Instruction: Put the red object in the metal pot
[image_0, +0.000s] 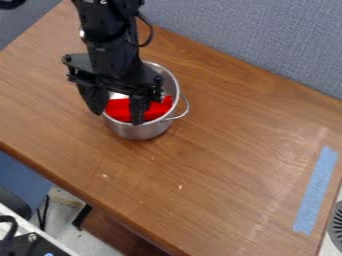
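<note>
Judging progress: the task looks all but done.
Red object (138, 108): seen lying inside the pot (163, 118), partly hidden by the arm.
Tool (120, 98): held over the pot, fingers spread wide, nothing gripped.
Pot: stood on the table (227, 150).
Left: the tool is to be lifted clear.

Laboratory or office test station. A robot arm (107, 35) works at a plain wooden table (227, 150) set against a grey-blue fabric partition (267, 35); blue tape (314, 188) marks the tabletop, and cables (27, 230) hang beneath its edge.
</note>
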